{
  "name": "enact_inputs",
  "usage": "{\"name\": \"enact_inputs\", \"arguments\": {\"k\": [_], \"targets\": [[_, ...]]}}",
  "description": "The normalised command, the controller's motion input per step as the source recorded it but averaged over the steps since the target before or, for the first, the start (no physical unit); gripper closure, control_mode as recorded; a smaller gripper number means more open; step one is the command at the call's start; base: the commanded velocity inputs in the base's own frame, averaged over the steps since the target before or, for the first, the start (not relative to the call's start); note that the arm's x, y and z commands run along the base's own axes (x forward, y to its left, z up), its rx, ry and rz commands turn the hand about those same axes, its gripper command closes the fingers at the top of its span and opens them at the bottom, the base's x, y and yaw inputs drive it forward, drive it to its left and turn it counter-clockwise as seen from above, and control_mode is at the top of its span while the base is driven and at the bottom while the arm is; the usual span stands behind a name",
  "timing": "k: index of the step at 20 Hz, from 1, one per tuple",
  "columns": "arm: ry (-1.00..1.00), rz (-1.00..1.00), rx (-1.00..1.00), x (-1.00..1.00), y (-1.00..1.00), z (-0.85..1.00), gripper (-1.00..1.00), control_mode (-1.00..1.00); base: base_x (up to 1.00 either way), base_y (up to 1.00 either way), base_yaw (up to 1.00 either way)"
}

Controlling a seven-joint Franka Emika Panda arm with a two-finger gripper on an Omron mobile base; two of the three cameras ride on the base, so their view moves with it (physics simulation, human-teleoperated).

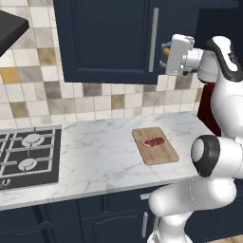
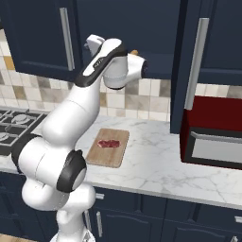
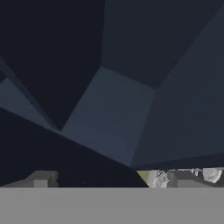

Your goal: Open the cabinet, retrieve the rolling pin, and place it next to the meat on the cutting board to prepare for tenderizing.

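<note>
A: Where's your gripper [image 3: 109,178] right now?

B: Up at the cabinet [image 1: 107,38], at the bottom edge of the wall unit above the marble counter [image 1: 99,152]. In your hand view the two dark finger tips stand far apart at the bottom, so the claw is released and nothing sits between them. Ahead of them you see dark navy panels meeting at angles, the inside of the cabinet.

A: And the rolling pin?

B: You can spot a small tan end [image 1: 165,51] just beside the hand in the left base view, at the cabinet's lower right edge, and the same tan tip [image 2: 134,52] behind the wrist in the right base view. I cannot tell how the rest of it lies.

A: The board?

B: The cutting board [image 1: 163,153] lies flat on the counter, below the hand and nearer to you, right of the stove [image 1: 28,156]. The meat [image 1: 154,141] rests on its far half. To the far right stands a red microwave [image 2: 212,132], and the right cabinet door [image 2: 189,61] is swung out toward you.
</note>
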Motion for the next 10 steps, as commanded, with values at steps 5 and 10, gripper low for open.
{"name": "enact_inputs", "arguments": {"k": [5, 10], "targets": [[-0.06, 0.11, 0.0, -0.49, 0.44, 0.0, -1.0, -1.0, 0.0, 0.0, 0.0], [-0.16, 0.1, 0.0, -0.85, 0.46, 0.0, -1.0, -1.0, 0.0, 0.0, 0.0]]}}
